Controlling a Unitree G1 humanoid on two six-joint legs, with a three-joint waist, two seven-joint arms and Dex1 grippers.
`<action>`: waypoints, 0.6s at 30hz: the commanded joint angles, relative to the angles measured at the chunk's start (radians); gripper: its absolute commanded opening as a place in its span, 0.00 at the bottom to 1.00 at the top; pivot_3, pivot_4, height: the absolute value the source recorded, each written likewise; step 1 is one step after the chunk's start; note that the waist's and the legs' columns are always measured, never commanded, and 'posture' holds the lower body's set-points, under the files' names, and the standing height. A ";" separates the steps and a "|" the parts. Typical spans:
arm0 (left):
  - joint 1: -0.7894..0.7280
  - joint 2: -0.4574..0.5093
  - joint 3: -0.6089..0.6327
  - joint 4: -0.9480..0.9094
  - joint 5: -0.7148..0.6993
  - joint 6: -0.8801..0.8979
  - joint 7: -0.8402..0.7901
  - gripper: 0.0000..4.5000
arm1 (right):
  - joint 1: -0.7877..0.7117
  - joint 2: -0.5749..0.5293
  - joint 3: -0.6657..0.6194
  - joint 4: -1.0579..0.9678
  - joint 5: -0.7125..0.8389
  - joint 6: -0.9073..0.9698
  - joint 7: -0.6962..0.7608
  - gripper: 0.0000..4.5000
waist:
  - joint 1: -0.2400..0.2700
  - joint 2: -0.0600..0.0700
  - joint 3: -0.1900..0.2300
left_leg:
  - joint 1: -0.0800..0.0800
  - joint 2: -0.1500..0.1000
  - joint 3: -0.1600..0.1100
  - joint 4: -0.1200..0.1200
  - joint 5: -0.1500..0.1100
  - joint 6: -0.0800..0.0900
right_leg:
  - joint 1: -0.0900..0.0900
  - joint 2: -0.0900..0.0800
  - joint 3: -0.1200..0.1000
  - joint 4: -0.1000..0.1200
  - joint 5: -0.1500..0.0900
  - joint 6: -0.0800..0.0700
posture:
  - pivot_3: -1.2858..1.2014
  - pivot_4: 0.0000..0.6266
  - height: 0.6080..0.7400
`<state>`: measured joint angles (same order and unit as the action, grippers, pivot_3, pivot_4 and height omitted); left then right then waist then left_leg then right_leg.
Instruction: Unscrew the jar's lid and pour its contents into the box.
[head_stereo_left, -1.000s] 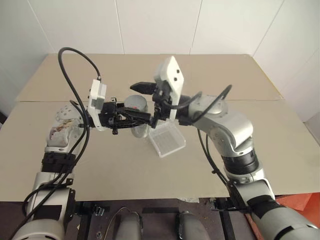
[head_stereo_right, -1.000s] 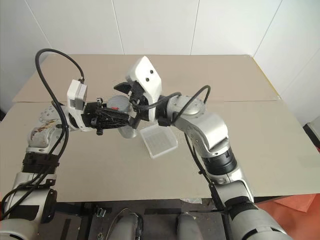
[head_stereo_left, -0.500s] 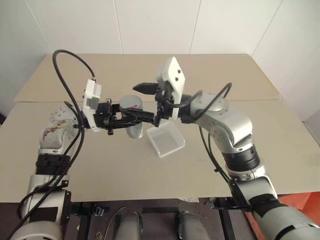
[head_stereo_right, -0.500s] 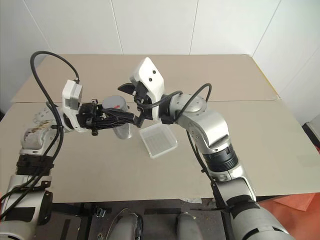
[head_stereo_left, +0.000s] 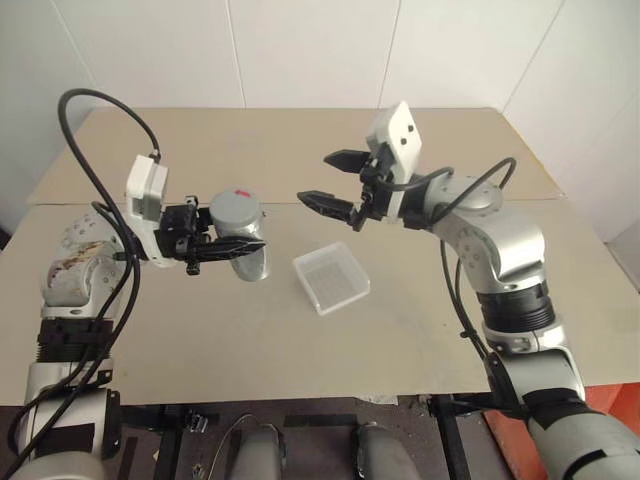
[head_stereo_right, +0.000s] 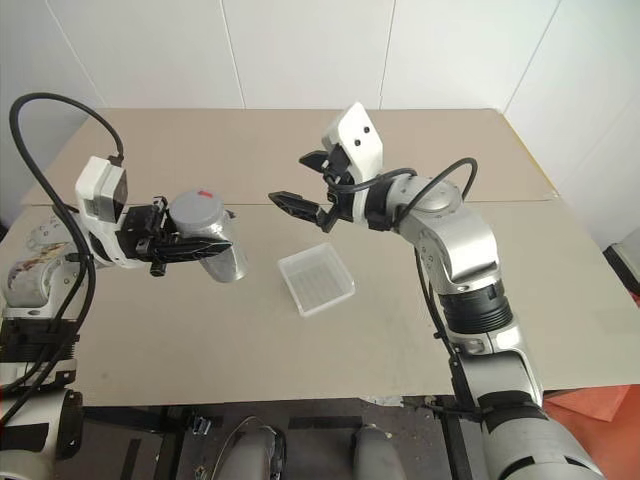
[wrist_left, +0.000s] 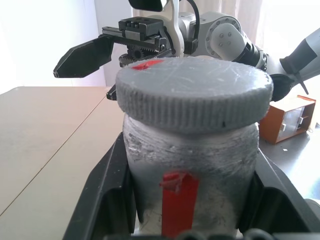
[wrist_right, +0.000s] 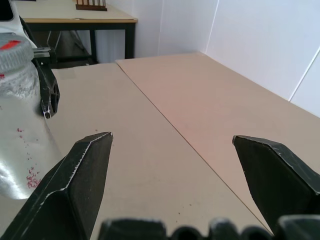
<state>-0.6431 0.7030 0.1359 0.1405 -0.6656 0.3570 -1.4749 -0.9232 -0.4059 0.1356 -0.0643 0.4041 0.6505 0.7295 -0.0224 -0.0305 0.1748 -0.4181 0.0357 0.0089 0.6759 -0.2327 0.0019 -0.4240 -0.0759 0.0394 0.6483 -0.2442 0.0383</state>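
The left gripper (head_stereo_left: 238, 246) is clenched on the jar (head_stereo_left: 243, 240), its black fingers (wrist_left: 107, 195) pressed against both sides of the body below the lid (wrist_left: 194, 93). The jar stands upright, lifted above the table (head_stereo_left: 200, 330), on the left of the scene. The lid sits on the jar's mouth, grey with a ribbed edge, and carries a small red mark on top; a strip of red tape runs down the jar's side. No writing can be read on either. The contents cannot be made out through the cloudy wall.

The right gripper (head_stereo_left: 335, 180) hangs in the air right of the jar and well apart from it, its fingers spread wide and grasping nothing. It points left toward the jar, with open air between them.

The box (head_stereo_left: 331, 279) lies flat on the table, near the middle, lower than both grippers and to the right of the jar. It looks bare inside, though tiny bits would be hard to see.

The table is made of two tan boards with a seam running left to right behind the box. White walls (head_stereo_left: 320, 50) stand beyond the far edge. In the left wrist view an orange case (wrist_left: 290, 117) sits far off to one side, and in the right wrist view a dark-legged table (wrist_right: 75, 20) stands in the distance.
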 joint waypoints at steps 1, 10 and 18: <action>-0.010 -0.006 0.008 -0.010 0.005 -0.018 0.008 0.46 | -0.004 -0.015 -0.028 -0.070 0.012 -0.011 0.017 1.00 | 0.001 0.000 0.000 | 0.000 0.000 0.000 0.000 0.000 0.000 | 0.000 0.000 0.000 0.000 0.000 0.000 | 0.52 0.24 1.00; -0.081 -0.121 -0.043 0.097 0.087 -0.103 0.061 0.46 | -0.003 0.007 -0.026 -0.229 0.128 0.075 0.040 1.00 | 0.007 0.000 0.000 | 0.000 0.000 0.000 0.000 0.000 0.000 | 0.001 0.000 0.000 0.000 0.000 0.000 | 0.52 0.24 1.00; -0.129 -0.162 -0.058 0.152 0.109 -0.127 0.041 0.46 | -0.047 0.113 0.045 -0.180 0.097 0.056 0.013 1.00 | -0.001 0.000 0.000 | 0.000 0.000 0.000 0.000 0.000 0.000 | 0.000 0.000 0.000 0.000 0.000 0.000 | 0.52 0.24 1.00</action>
<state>-0.7492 0.5397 0.0664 0.2995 -0.5513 0.2475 -1.4275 -0.9381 -0.2998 0.1863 -0.2410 0.5092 0.7280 0.7519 -0.0233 -0.0306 0.1748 -0.4180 0.0355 0.0085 0.6762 -0.2327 0.0019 -0.4239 -0.0758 0.0392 0.6487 -0.2442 0.0383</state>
